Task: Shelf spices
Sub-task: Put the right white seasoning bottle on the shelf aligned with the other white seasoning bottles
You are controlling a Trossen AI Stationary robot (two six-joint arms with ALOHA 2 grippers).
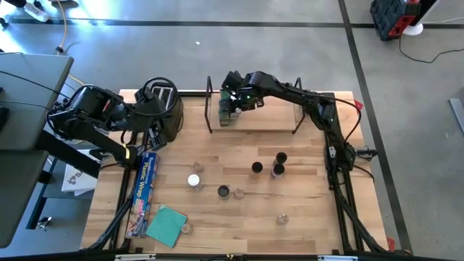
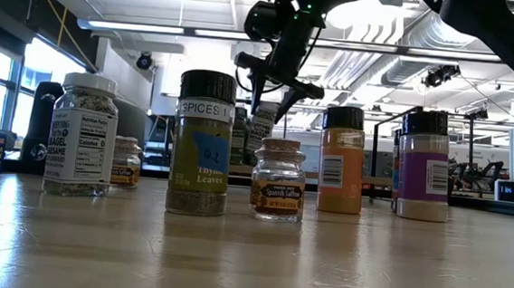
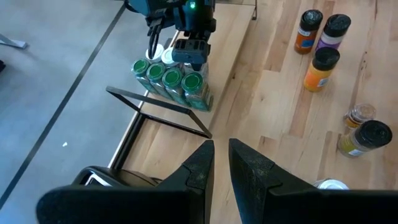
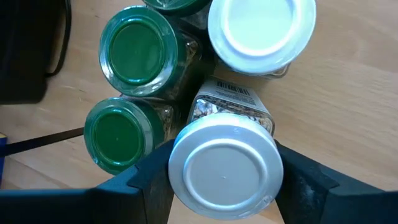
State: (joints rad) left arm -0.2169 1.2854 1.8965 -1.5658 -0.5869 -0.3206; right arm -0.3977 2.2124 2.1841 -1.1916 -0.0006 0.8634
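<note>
Reaching over the shelf [image 1: 254, 119] at the back of the surface [image 1: 304, 217], we have our right end effector [image 4: 224, 171] with its fingers either side of a white-topped spice jar [image 4: 225, 169], a clear glass one with a barcode label, just beside a group of green-topped jars [image 3: 171, 78] at the shelf's left end. More spices [image 1: 278, 164] with black, clear and white tops stand scattered across the middle of the surface. Our left end effector [image 3: 221, 158] waits near the toaster [image 1: 161, 98], fingers nearly together with nothing between them.
</note>
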